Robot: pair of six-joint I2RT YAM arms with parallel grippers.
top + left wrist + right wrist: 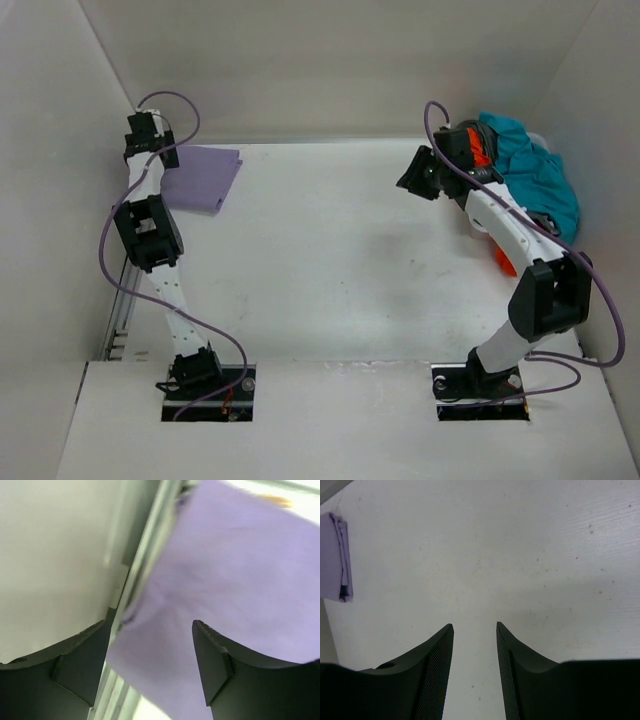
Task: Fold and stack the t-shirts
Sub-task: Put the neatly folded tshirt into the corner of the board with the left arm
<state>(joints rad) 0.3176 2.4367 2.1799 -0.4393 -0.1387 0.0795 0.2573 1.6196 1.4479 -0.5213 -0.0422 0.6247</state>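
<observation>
step: Lavender t-shirt (205, 178) looks done. It lies folded flat in the far-left corner of the counter (330, 260), so you're at the handover between shirt one and shirt two.
left hand: Your left hand (150, 630) hangs right over the lavender fold by the side wall (55, 555). The fingers are spread and nothing is pinched between them. Wrist view can't show whether the tips touch the cloth.
right hand: Your right hand (475, 625) is out over bare counter on the right side. There's a narrow gap between the fingers and it's empty.
lavender edge: The right wrist view shows the layered fold edges neat, with one dark bit in the stack. Too small to tell what it is.
pile: Teal t-shirt (540, 175) is crumpled in the far-right corner behind your right arm. Orange t-shirt (481, 150) pokes out beside it, partly hidden by the arm.
grey shirt: Partly visible beside the orange one, behind the right gripper.
progress: By my read, one of four is folded. That one is the stack base, well apart from the pile.
next move: Lift the left hand clear without dragging the fold. Turn the right hand back to the pile and pinch one shirt only, probably the teal on top. Pull it to mid-counter and spread it flat.
risk: Teal and orange are bunched together, so a deep grab may bring both.
</observation>
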